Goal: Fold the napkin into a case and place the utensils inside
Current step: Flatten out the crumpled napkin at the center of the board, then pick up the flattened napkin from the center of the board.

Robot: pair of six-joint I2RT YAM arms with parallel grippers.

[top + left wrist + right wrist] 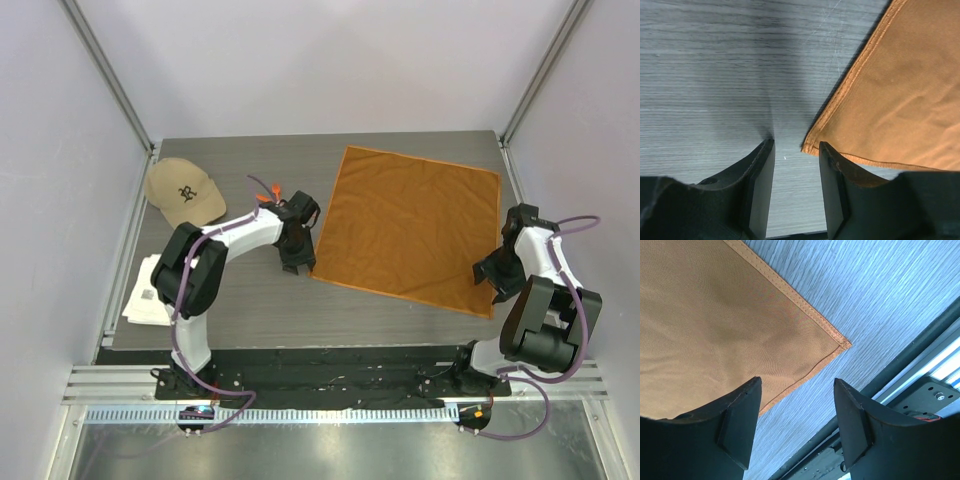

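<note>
1. Rust-orange cloth is your workpiece. The napkin [410, 225] lies spread flat in a single layer on the grey table [250, 300], right of centre, with no fold in it yet.
2. Your left gripper [297, 265] sits at the napkin's near-left corner with its jaws apart. The left wrist view shows only bare table between them, and the hemmed corner lies right at the inner edge of one finger [832, 195]. Nothing is pinched.
3. Your right gripper [492, 280] sits at the near-right corner, jaws likewise apart and holding nothing. In its wrist view the corner lies just ahead of the gap between the fingers.
4. My reading of this placing is that a gripper at each near corner lets you lift the near edge evenly for the first fold (one corner alone would likely drag the cloth askew).
5. As for containers, the case has not been formed, so nothing can be inside it. The utensils [268, 190] lie on the table just behind the left arm, partly hidden by it. They are near the tan cap [185, 190] and clear of the napkin.
6. A white towel [150, 290] lies at the table's left edge, well away from the work.
</note>
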